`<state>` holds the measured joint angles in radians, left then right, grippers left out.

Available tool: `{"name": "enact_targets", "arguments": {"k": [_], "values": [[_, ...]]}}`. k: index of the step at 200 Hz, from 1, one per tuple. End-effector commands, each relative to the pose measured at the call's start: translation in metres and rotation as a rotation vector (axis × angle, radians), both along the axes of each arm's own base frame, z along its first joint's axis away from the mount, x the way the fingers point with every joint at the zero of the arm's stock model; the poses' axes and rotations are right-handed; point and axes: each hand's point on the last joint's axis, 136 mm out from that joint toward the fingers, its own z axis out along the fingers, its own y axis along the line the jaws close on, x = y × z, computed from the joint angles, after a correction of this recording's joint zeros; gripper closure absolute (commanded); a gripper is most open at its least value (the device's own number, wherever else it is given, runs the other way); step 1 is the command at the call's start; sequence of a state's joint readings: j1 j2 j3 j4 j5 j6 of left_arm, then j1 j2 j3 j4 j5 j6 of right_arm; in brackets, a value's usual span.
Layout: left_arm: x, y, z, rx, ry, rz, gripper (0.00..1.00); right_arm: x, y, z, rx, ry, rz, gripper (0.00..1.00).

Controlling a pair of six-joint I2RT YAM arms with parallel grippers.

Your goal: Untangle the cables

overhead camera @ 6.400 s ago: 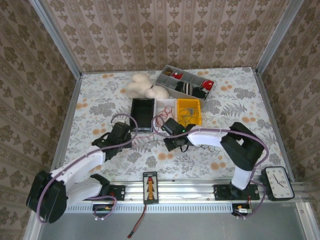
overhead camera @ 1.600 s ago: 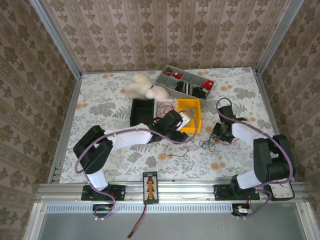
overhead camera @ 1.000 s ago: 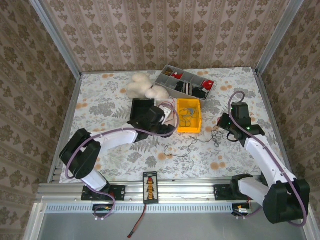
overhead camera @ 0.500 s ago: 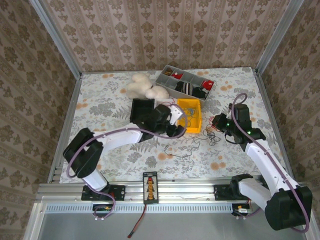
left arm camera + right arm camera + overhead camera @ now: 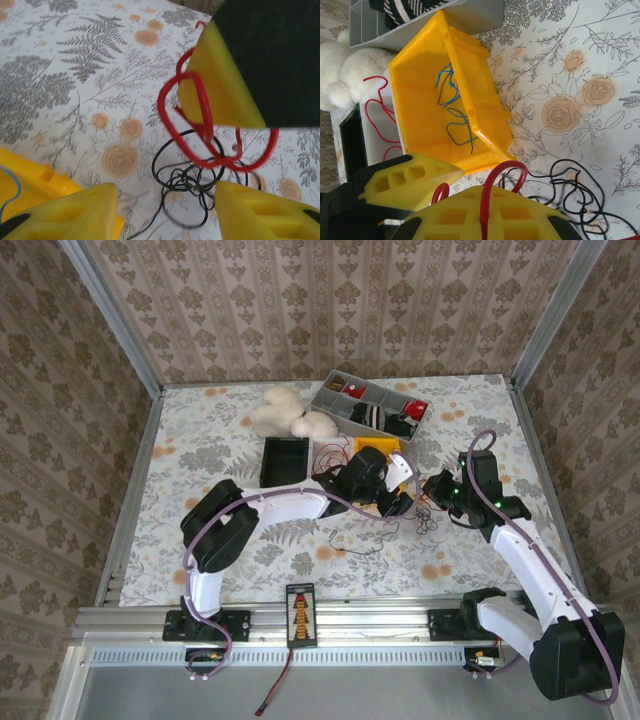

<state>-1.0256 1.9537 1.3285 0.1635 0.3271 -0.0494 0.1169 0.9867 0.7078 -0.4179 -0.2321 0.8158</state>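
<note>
**Red meets black, right of centre:** The right claw (image 5: 438, 488) is clamped on a loop of the red cable (image 5: 222, 162), held well above the table (image 5: 75, 100). The left claw (image 5: 165, 197), fingers apart, faces it from close by. The black cable (image 5: 190, 185) lies knotted on the cloth beneath. The blue cable (image 5: 454, 120) lies by itself in the yellow bin (image 5: 485, 125), just left of the tangle.

The step in hand looks like parting red from black. The left claw would do best to take the black knot low, where it bunches, clear of the red loop. It should then draw left slowly against a firm right claw, so the strands slide rather than cinch. Closing on both colours at once would likely tighten the knot.

Whether red threads through the black knot or merely hangs over it cannot be told. The right claw's finger covers the top of the loop in the left wrist view. A further red strand lies left of the bin, and its link to the held loop is hidden. From above the wires are too thin to trace, and the left arm covers part of the bin.
</note>
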Motion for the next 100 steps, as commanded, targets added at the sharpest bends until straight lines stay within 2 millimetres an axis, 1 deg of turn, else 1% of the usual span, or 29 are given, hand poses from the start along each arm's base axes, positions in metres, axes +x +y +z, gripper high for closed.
{"name": "enact_targets", "arguments": {"k": [1, 13, 34, 47, 80, 100], "values": [[-0.007, -0.015, 0.01, -0.046, 0.017, -0.063, 0.54, 0.004, 0.008, 0.017, 0.048, -0.02, 0.011, 0.96], [-0.008, -0.015, 0.009, -0.041, 0.027, -0.074, 0.58, 0.005, 0.008, 0.02, 0.049, -0.025, 0.011, 0.96], [-0.009, -0.013, 0.006, -0.04, 0.033, -0.07, 0.58, 0.007, 0.007, 0.023, 0.049, -0.034, 0.005, 0.96], [-0.008, -0.008, 0.005, -0.031, 0.031, -0.062, 0.58, 0.009, 0.006, 0.024, 0.041, -0.038, -0.002, 0.96], [-0.008, 0.013, 0.007, -0.018, 0.023, -0.041, 0.5, 0.011, 0.003, 0.027, 0.027, -0.045, -0.014, 0.96], [-0.011, 0.015, 0.008, -0.014, 0.015, -0.061, 0.5, 0.012, 0.005, 0.025, 0.042, -0.04, -0.007, 0.96]]}}
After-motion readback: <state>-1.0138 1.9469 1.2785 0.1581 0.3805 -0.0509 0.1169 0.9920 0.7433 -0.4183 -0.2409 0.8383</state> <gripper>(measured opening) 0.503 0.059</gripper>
